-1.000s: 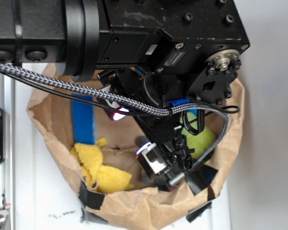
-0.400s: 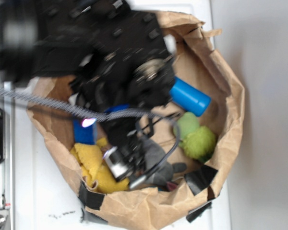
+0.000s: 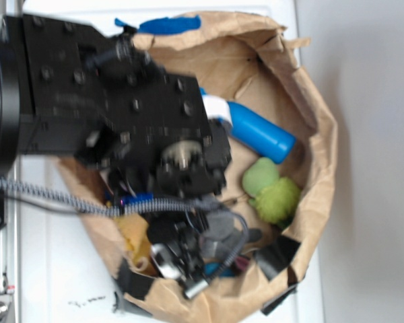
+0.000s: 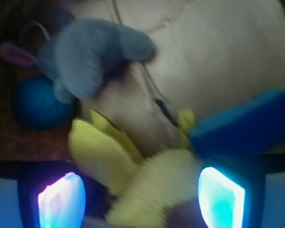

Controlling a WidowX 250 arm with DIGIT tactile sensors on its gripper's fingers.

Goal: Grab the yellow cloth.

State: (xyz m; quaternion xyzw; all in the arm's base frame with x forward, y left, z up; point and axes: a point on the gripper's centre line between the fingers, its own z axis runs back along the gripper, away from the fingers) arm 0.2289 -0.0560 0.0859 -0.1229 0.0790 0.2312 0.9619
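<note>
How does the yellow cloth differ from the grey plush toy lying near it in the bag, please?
In the wrist view the yellow cloth is bright yellow and lies in loose, flat folds, while the grey plush toy is dull grey and rounded, with a pinkish ear at one side. The cloth sits at the bottom of that view between the lit fingers; the toy lies farther off, beside a dark blue ball. Both look soft and rest on the brown paper bag.

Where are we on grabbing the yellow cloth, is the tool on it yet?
Done: the arm is inside the paper bag, above the yellow cloth. In hand: the wrist view shows the cloth between the tool's two lit fingers, jaws apart. Left: lower, close and lift; no grip shows yet.
</note>
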